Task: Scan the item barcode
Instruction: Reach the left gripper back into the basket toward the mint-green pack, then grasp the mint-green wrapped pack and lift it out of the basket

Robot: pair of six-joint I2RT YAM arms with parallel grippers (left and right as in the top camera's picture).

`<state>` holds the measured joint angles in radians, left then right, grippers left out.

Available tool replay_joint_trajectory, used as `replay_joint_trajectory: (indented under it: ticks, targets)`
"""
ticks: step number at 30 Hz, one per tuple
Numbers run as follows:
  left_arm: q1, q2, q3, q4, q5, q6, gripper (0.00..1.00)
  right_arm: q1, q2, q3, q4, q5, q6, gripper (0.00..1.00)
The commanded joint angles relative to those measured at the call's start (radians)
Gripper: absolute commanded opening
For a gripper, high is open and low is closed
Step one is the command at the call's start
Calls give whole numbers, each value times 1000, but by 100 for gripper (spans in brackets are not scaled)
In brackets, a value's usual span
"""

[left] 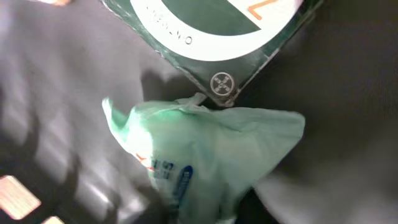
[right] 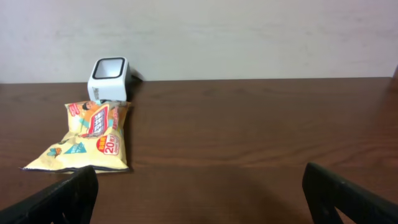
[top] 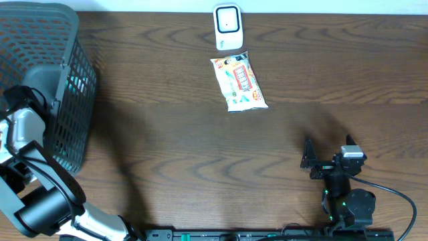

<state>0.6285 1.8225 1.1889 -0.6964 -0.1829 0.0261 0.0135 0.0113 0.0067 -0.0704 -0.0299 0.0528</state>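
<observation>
Pale green packet (left: 211, 155) in the basket (top: 73, 80) at the bench's (top: 200, 154) left edge, left jaws clamped on it; lift straight up. Right jaws apart.

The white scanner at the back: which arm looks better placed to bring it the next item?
Left. The left gripper is down in the basket, apparently shut on a green packet. The right gripper sits open and empty at the front of the table, far from the basket.
</observation>
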Motion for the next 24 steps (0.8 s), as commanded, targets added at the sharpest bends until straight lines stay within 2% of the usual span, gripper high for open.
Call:
replay_joint_trajectory:
  ticks: [1,4,7,11,14,20,24]
  targets:
    - [12,-9,6,2,4,-2,8,9,-5,-1,-4,-6,13,99]
    - [10,-46,52,-19,35,-6,7,9,-5,-1,-4,-6,13,99]
    - [10,-147,106,-11,134,-31,7,9,-5,-1,-4,-6,13,99]
    - [10,-314,125,87,200,-113,7,9,-5,-1,-4,-6,13,99]
    - [10,-441,125,162,202,-179,7,9,-5,-1,-4,-6,14,99]
    - [-2,-647,124,312,202,-391,7,9,-5,-1,-4,-6,14,99]
    - [-80,-717,124,374,202,-428,8,9,-5,-1,-4,-6,14,99]
